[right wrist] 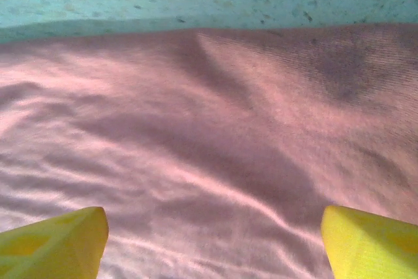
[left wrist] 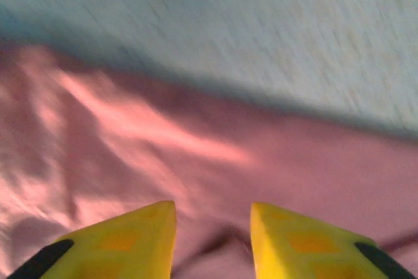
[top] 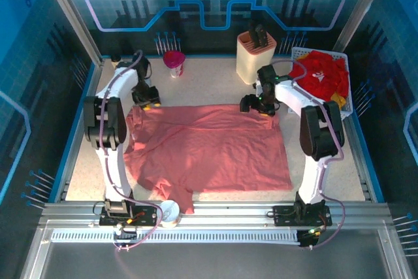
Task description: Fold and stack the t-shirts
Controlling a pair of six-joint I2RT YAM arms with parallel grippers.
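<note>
The pink t-shirt lies partly folded, left gripper and right gripper both open over its far edge, having just let go after the first fold.

The left arm and right arm have white links, black joints and lilac cables. The left hand and right hand have yellow wedge fingers, the left's black-patched.

L gripper jaws slightly apart, R gripper spread wide.

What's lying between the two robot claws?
In the top view, the pink shirt's far edge runs from the left gripper to the right gripper.
</note>
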